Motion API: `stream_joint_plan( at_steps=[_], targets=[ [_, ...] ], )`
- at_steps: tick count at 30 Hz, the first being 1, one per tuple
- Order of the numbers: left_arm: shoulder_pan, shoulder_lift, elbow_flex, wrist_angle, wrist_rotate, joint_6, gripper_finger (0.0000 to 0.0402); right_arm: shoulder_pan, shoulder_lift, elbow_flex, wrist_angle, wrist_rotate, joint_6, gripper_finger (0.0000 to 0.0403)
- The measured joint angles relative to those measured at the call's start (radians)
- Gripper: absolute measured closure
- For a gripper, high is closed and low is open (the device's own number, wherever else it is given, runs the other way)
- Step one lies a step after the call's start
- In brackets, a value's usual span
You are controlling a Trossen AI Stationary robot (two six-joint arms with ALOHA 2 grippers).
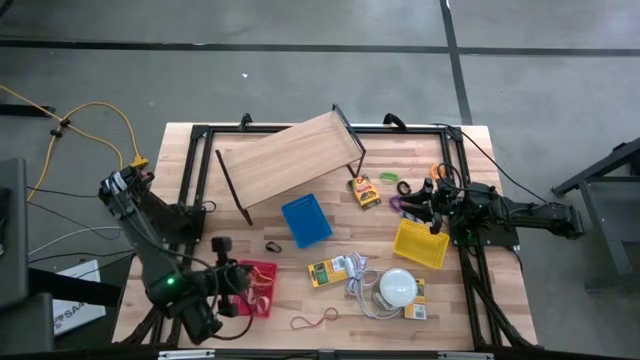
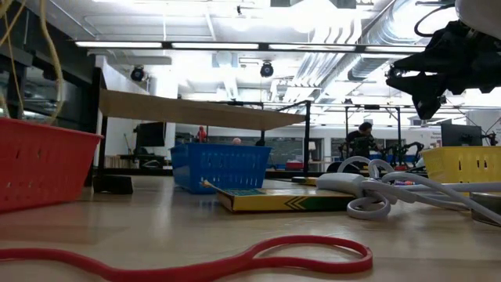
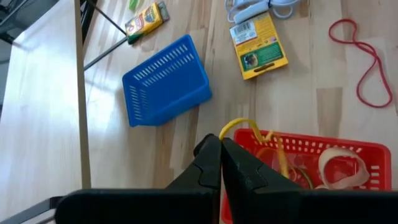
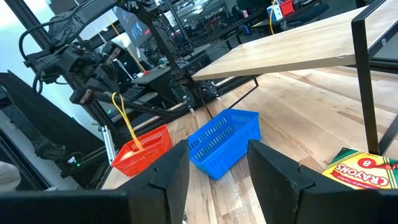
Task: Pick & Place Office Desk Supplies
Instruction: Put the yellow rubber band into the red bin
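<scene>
My left gripper is shut on a yellow rubber band above the near-left red basket. In the right wrist view the band hangs from that gripper down into the red basket. A tan rubber band lies inside the basket. A red rubber band lies flat on the table near the front edge. A yellow-green crayon packet lies at the middle. My right gripper waits open at the table's right side, holding nothing. My left gripper pinches the yellow rubber band's upper end between its two fingertips. The fingers slant down from the table's near-left side. The band hangs below them as a long loop, and its lower end reaches into the red basket.
A blue basket stands upright at mid-table and a yellow basket stands at the right. A tilted wooden shelf spans the far side. A white dome with cord and another crayon packet lie nearby.
</scene>
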Motion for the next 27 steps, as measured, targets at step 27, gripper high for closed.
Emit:
stream_joint_plan(
  at_steps=[27],
  targets=[
    [0.023, 0.001, 0.000, -0.008, 0.089, -0.018, 0.0401, 0.000, 0.000, 0.000, 0.000, 0.000, 0.000, 0.0253]
  ],
)
